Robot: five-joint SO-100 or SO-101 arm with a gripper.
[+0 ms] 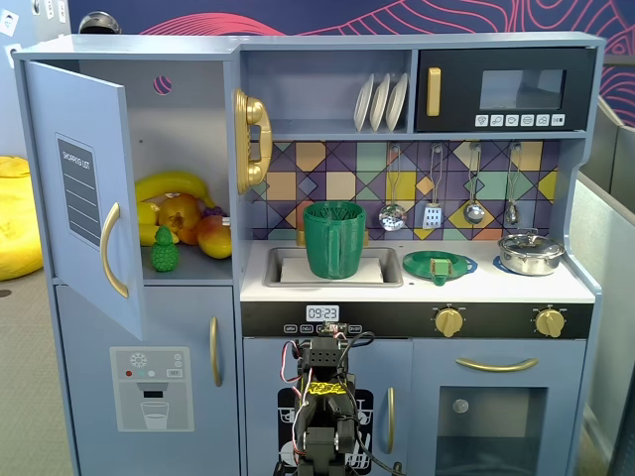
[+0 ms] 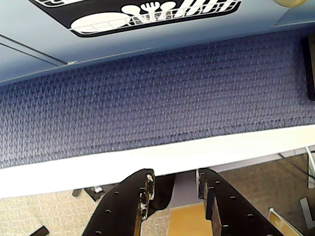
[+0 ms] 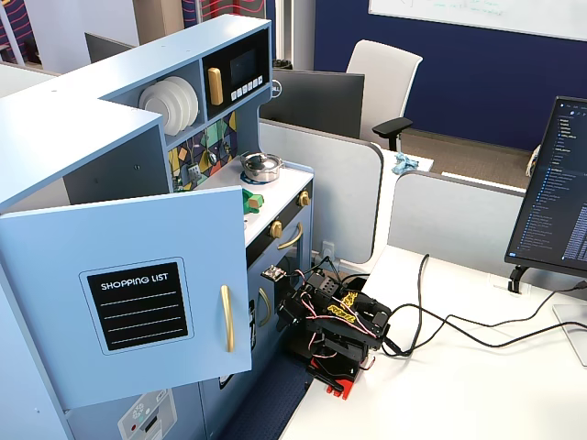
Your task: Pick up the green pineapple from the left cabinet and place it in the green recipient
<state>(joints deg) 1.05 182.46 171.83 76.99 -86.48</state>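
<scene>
The green pineapple (image 1: 165, 250) stands upright at the front of the shelf inside the left cabinet (image 1: 189, 149), whose door (image 1: 83, 188) hangs open towards the camera. The green recipient (image 1: 334, 238) stands in the sink, right of the cabinet. My arm (image 1: 322, 407) is folded low in front of the kitchen, well below both. In the wrist view my gripper (image 2: 174, 177) is open with nothing between its black fingers (image 2: 128, 206), pointing down at a blue mat and a white table edge. The open door (image 3: 128, 293) hides the pineapple in the side fixed view.
A yellow banana (image 1: 174, 184) and an orange-red fruit (image 1: 182, 213) lie behind the pineapple. A flat green dish (image 1: 440, 265) and a steel pot (image 1: 529, 253) sit on the counter right of the sink. Cables (image 3: 431, 321) and a monitor (image 3: 555, 192) occupy the white desk.
</scene>
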